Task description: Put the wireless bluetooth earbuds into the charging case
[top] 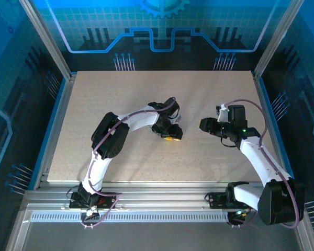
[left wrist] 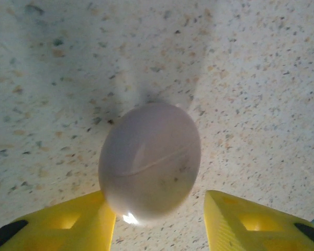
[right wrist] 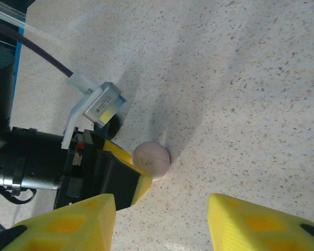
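Pale and egg-shaped, the case [left wrist: 149, 159] lies shut near the middle of the speckled surface [left wrist: 251, 63]. Its long axis points away from the left end effector [left wrist: 156, 209], and a seam slants across it. That end effector is spread, with one yellow finger [left wrist: 68, 219] against the case and the other apart from it. The right end effector [right wrist: 162, 225] hovers nearby, spread, holding nothing.
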Robot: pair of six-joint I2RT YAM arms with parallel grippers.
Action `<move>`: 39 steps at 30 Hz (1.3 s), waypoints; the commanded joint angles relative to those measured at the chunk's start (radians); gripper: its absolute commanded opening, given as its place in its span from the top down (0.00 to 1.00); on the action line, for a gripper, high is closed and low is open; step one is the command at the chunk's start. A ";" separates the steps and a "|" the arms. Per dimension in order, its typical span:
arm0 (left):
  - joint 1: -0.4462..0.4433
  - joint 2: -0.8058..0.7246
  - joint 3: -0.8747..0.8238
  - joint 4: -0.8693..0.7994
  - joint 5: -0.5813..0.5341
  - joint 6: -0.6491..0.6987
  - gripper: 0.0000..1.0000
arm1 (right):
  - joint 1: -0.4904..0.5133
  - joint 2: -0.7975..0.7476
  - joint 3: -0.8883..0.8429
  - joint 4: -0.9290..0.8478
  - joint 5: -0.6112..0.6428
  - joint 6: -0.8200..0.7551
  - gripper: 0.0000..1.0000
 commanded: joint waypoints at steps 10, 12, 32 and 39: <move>0.090 -0.458 -0.192 0.043 -0.381 0.087 0.01 | -0.043 -0.006 -0.080 0.204 0.278 -0.174 0.27; 0.140 -0.573 -0.311 0.136 -0.521 0.088 0.01 | -0.043 -0.005 -0.131 0.301 0.349 -0.218 0.00; 0.421 -0.685 -1.353 1.838 -0.965 0.552 0.01 | -0.026 0.176 -0.341 0.929 0.451 -0.453 0.00; 0.483 -0.648 -1.419 1.945 -0.839 0.491 0.01 | -0.051 0.286 -0.342 1.069 0.383 -0.496 0.00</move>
